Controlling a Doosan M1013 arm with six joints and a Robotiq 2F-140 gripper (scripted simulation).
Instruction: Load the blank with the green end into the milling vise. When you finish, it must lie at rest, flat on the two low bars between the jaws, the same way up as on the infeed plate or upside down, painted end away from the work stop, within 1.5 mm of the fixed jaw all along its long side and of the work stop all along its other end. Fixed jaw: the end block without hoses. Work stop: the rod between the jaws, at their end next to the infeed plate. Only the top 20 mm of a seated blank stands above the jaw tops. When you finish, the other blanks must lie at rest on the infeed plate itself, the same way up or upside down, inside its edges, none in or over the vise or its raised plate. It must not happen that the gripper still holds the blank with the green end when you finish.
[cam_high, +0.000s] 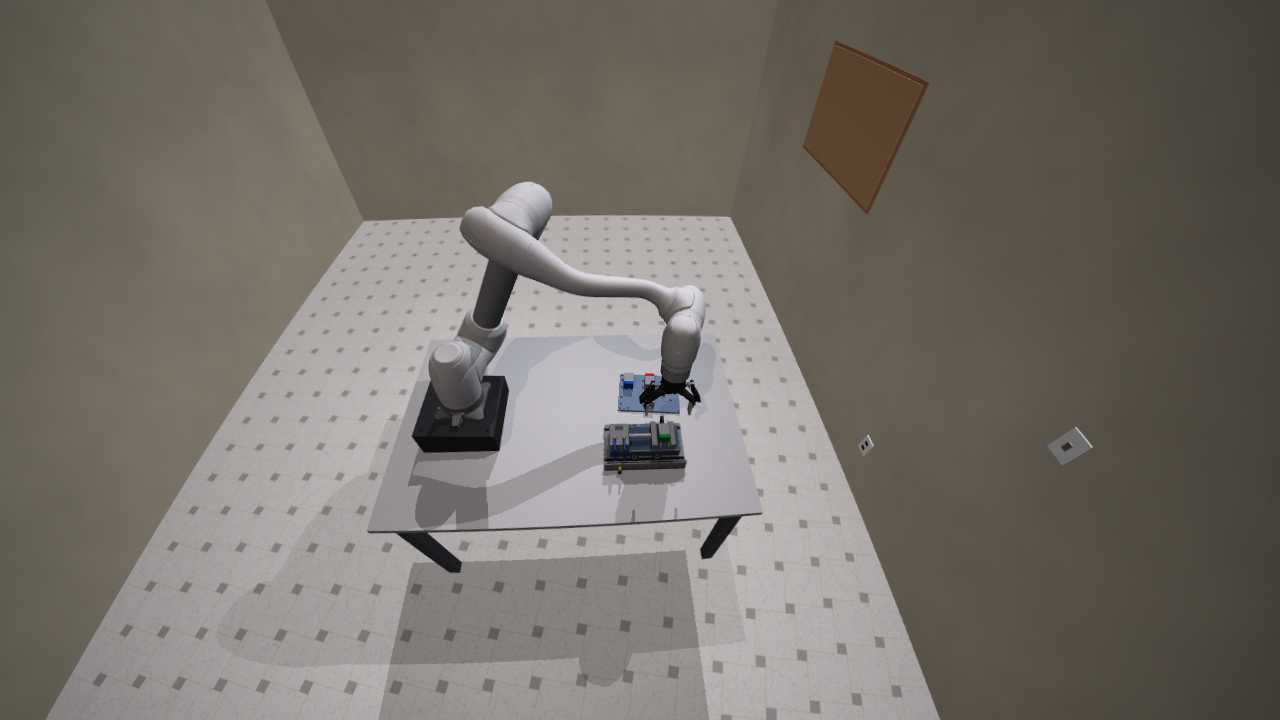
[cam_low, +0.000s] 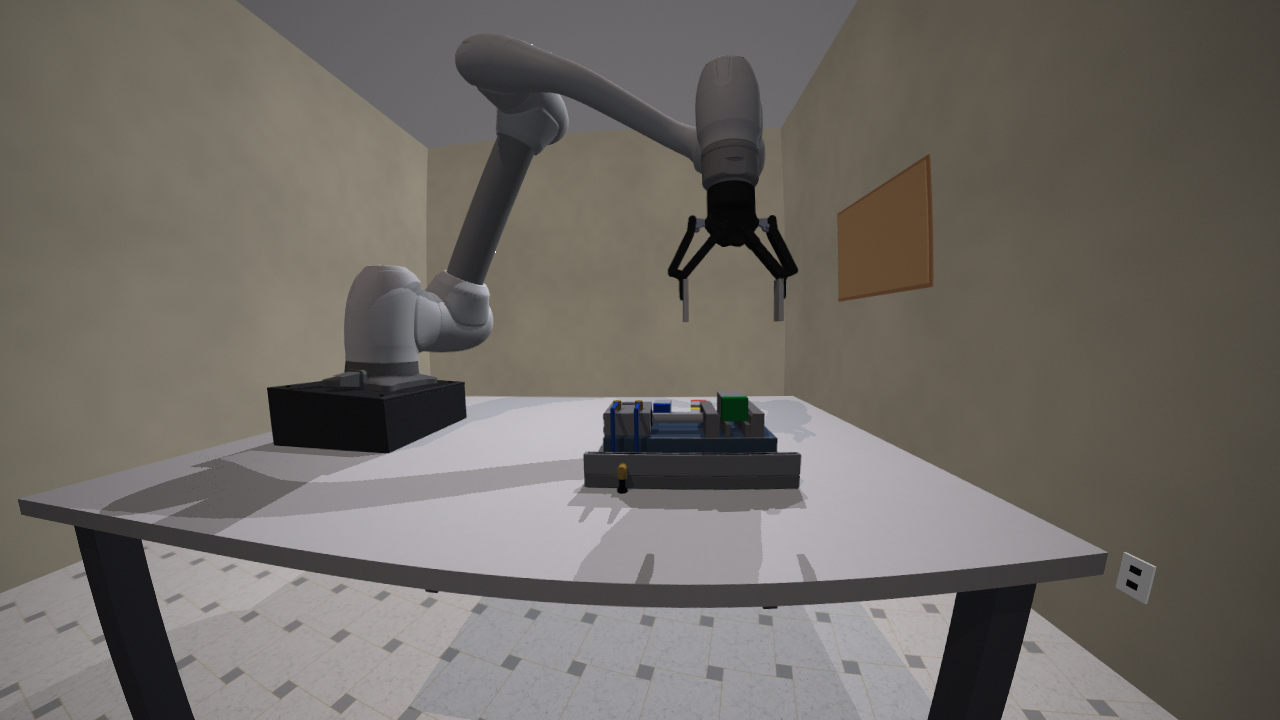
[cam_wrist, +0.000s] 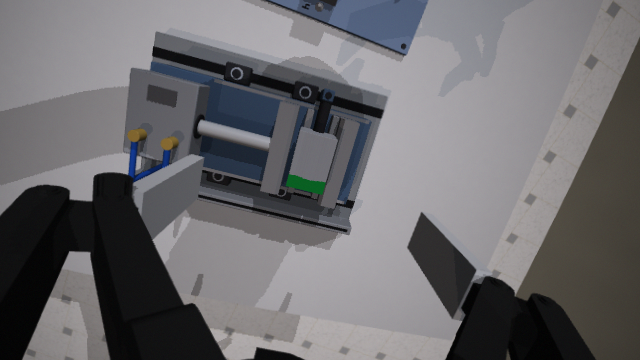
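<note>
The blank with the green end (cam_wrist: 312, 160) (cam_high: 664, 436) (cam_low: 733, 408) lies in the vise (cam_wrist: 235, 107) (cam_high: 644, 461) (cam_low: 689, 470), between the moving jaw (cam_wrist: 279, 145) and the fixed jaw (cam_wrist: 344, 155). Its green end points away from the work stop rod (cam_wrist: 324, 111), and its top stands above the jaw tops. My gripper (cam_wrist: 311, 205) (cam_high: 669, 395) (cam_low: 731, 308) is open and empty. It hangs high above the table, over the fixed-jaw side of the vise and the infeed plate (cam_wrist: 380, 20) (cam_high: 631, 402).
A blue-ended blank (cam_high: 630, 383) (cam_low: 662, 406) and a red-ended blank (cam_high: 648, 377) (cam_low: 696, 401) lie on the infeed plate behind the vise. The cylinder block with blue hoses (cam_wrist: 160, 115) is at the vise's other end. The robot base (cam_high: 460, 420) (cam_low: 366, 411) stands at the table's left.
</note>
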